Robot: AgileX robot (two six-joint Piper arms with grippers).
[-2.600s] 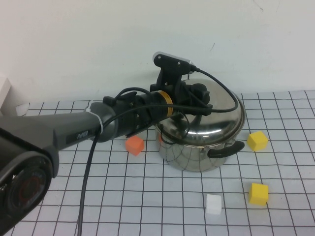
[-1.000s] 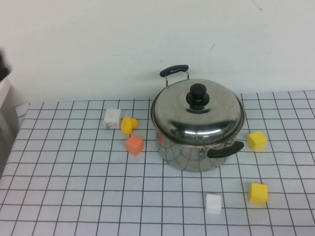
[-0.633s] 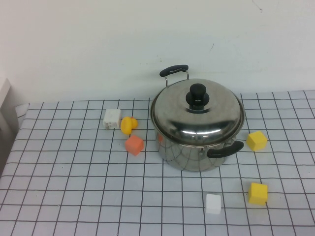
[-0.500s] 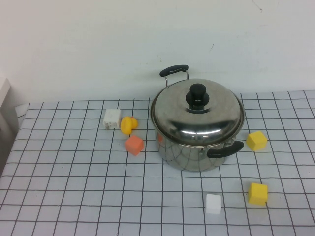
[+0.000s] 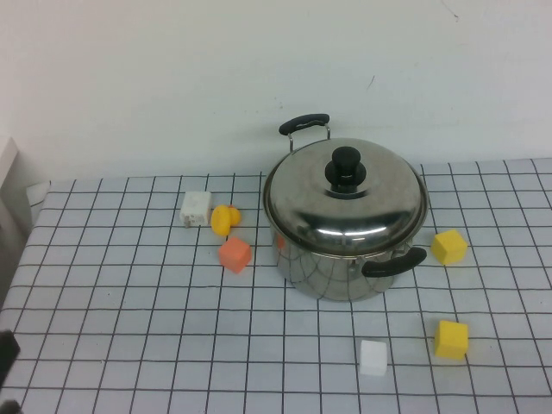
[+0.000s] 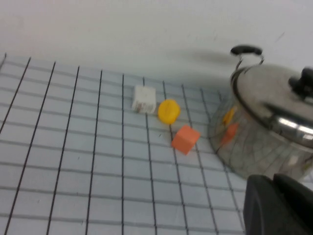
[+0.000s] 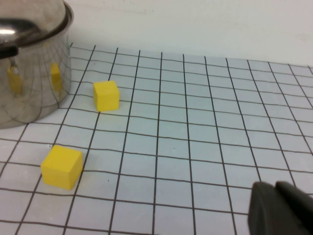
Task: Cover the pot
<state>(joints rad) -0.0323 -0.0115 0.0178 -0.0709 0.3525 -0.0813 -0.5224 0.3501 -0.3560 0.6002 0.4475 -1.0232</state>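
The steel pot stands right of the table's middle, with black loop handles at back and front right. The domed steel lid with its black knob sits level on the pot's rim. In the left wrist view my left gripper is shut and empty, well left of the pot and lid. A dark bit of the left arm shows at the high view's lower left edge. My right gripper is shut and empty, right of the pot over the table.
Left of the pot lie a white block, a yellow piece and an orange block. To its right are two yellow blocks, and in front of it a white block. A wall stands close behind.
My left arm, which was at the lid's knob, has drawn back left out of the scene. The lid stays on the pot. A dark bit of arm now shows at lower left.
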